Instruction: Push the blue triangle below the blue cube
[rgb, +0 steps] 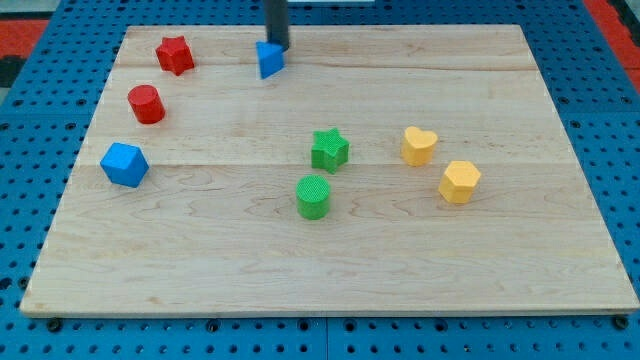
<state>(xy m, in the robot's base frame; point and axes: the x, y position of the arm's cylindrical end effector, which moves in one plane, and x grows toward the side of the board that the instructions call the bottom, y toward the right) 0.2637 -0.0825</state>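
The blue triangle (268, 59) lies near the view's top, left of centre, turned on its axis. My tip (279, 47) is right against its upper right side, touching it. The blue cube (124, 164) sits at the view's left, well below and to the left of the triangle. The rod rises out of the view's top edge.
A red star (174, 54) and a red cylinder (146, 104) stand at the upper left. A green star (329, 150) and a green cylinder (313, 196) are in the middle. A yellow heart (419, 145) and a yellow hexagon block (459, 181) are at the right.
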